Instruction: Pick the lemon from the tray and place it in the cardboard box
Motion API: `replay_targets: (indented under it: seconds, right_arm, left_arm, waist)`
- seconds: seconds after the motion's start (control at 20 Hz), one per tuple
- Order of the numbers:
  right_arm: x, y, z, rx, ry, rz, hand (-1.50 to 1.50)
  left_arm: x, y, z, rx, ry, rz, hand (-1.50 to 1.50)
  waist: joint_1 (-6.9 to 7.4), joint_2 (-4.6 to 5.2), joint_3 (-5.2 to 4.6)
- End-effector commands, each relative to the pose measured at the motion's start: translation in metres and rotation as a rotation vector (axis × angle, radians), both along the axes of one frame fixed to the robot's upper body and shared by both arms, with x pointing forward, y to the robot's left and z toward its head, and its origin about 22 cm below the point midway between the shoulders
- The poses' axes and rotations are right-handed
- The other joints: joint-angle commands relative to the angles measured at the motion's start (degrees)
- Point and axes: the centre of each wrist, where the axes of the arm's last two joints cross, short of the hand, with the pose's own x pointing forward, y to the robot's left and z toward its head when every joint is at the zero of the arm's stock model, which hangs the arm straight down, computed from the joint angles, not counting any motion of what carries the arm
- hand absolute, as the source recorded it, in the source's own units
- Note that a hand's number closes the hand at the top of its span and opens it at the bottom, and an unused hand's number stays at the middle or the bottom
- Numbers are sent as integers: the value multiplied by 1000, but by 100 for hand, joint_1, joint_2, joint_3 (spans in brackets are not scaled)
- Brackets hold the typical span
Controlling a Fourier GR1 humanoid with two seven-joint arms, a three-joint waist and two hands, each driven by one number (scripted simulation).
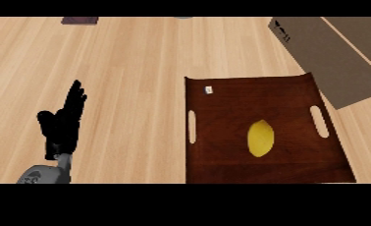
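A yellow lemon (pixel 261 138) lies on the dark brown wooden tray (pixel 239 97), a little right of the tray's middle. The cardboard box (pixel 322 53) stands at the upper right, beyond the tray's far right corner, partly cut off by the view's edge. My left hand (pixel 65 122) rests at the lower left with its fingers straight and pointing up, well away from the tray and holding nothing. My right hand does not show.
The tray has slot handles on its left (pixel 192 127) and right (pixel 319 122) sides and a small white tag (pixel 208 90) near its far left corner. A dark flat object (pixel 80 20) lies at the counter's far edge, upper left. Light wooden counter surrounds everything.
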Motion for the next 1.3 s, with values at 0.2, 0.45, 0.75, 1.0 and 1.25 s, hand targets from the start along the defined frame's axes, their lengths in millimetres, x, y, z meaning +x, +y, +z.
replay_targets:
  seconds: [0.2, 0.45, 0.75, 1.0, 1.25]
  right_arm:
    - [25, 23, 29, 64, 149, -57, -150]
    - [60, 47, 28, 54, 161, -52, -150]
    - [83, 56, 35, 56, 234, -93, -150]
    - [103, 48, 37, 81, 222, -100, -150]
    - [112, 49, 26, 94, 240, -95, -150]
  left_arm:
    - [10, -1, 10, -2, 0, -20, 0]
    - [22, -13, 8, -2, 8, -18, 0]
    - [12, -8, 2, 7, 1, -25, 0]
    - [11, 6, 11, -11, 17, -10, 0]
    - [2, -8, -7, -2, 24, -10, 0]
  waist:
    - [142, -14, 12]
    - [80, -55, 26]
    - [106, -79, 29]
    - [105, -83, 36]
    - [33, -101, 34]
